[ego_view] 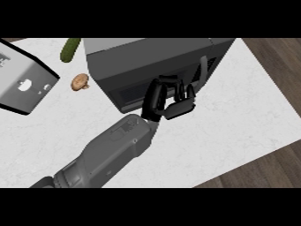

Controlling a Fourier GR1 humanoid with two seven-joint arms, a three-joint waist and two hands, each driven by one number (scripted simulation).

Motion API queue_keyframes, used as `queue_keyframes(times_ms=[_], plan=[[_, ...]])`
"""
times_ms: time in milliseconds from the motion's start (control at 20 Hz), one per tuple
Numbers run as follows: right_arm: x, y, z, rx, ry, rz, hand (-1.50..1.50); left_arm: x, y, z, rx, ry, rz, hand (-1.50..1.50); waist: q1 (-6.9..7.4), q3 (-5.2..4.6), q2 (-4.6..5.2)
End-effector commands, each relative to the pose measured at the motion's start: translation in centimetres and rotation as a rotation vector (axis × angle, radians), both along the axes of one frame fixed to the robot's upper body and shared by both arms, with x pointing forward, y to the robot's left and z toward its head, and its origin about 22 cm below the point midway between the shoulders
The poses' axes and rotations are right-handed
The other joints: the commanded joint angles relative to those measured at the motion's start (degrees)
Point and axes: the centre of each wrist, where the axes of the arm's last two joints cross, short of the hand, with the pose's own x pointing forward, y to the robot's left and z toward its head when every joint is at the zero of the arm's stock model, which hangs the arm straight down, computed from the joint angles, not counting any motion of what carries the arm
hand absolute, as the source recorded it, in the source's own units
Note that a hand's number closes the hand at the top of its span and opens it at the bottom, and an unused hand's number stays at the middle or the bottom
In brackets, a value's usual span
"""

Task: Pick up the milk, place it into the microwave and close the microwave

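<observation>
The dark grey microwave (pixel 149 57) stands at the back middle of the white counter (pixel 231 128). Its door (pixel 132 93) lies flush with the front, as far as I can see. My left hand (pixel 171 105) is up against that front, fingers (pixel 186 92) bent toward the door, holding nothing. No milk shows anywhere; the inside of the microwave is hidden. My right hand is out of the picture.
A silver toaster (pixel 16 77) sits at the left edge. A green cucumber (pixel 70 49) lies at the back beside the microwave, and a brown mushroom (pixel 80 81) lies between toaster and microwave. The counter's right edge borders a wooden floor (pixel 283 66).
</observation>
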Motion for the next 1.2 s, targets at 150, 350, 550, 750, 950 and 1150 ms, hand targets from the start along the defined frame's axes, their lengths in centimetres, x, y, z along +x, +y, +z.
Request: queue_keyframes(times_ms=[150, 350, 550, 750, 950, 1150], plan=[[0.5, -1.1, 2.1, -0.086, -0.009, -0.022, -1.5, 1.9, -0.1, 1.6, 0.009, -0.017, 0.021, 1.5, -0.48, -0.14, 0.88], [0.5, -2.1, 2.6, -0.088, -0.016, -0.046, -1.5, 2.0, -0.1, 1.6, 0.001, -0.021, 0.02, 1.5, -0.59, 0.02, 1.0], [0.8, -2.7, 3.3, -0.086, -0.029, -0.045, -1.5, 2.0, -0.3, 1.6, 0.002, -0.028, 0.021, 1.5, -0.68, 0.09, 0.92], [1.4, -3.0, 2.8, -0.057, -0.006, -0.025, -1.5, 1.8, -0.5, 1.8, -0.018, -0.04, 0.008, 1.5, -0.29, 0.1, 1.36], [1.6, -3.7, 2.4, -0.009, -0.005, -0.021, -1.5, 1.9, -0.3, 1.4, -0.013, -0.026, 0.018, 1.5, -0.4, 0.15, 1.22], [1.7, -4.5, 2.3, 0.011, 0.005, -0.008, -1.5, 2.1, -0.4, 1.7, -0.025, -0.03, 0.02, 1.5, -0.37, 0.22, 1.11]])
